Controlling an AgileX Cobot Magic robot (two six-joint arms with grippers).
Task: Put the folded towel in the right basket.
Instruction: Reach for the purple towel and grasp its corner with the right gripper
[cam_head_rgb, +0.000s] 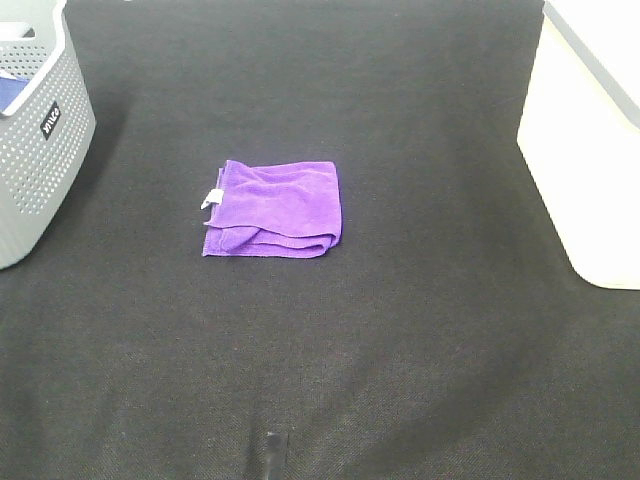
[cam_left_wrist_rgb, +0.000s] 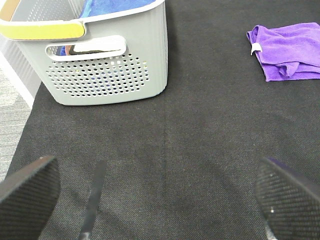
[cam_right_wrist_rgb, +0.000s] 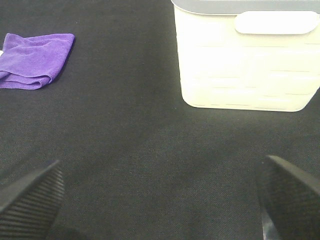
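- Right gripper and left gripper both hang wide open, holding nothing.
- Folded towel lies mid-way across the surface, well apart from the right basket; reaching is the step in hand.
- Next, I judge: pinch the towel's folded edge, then lift it over the basket's rim.
- Bare room surrounds the towel; the grey basket sits far left.

light: bright, even | white basket overexposed | near fingertips blurred
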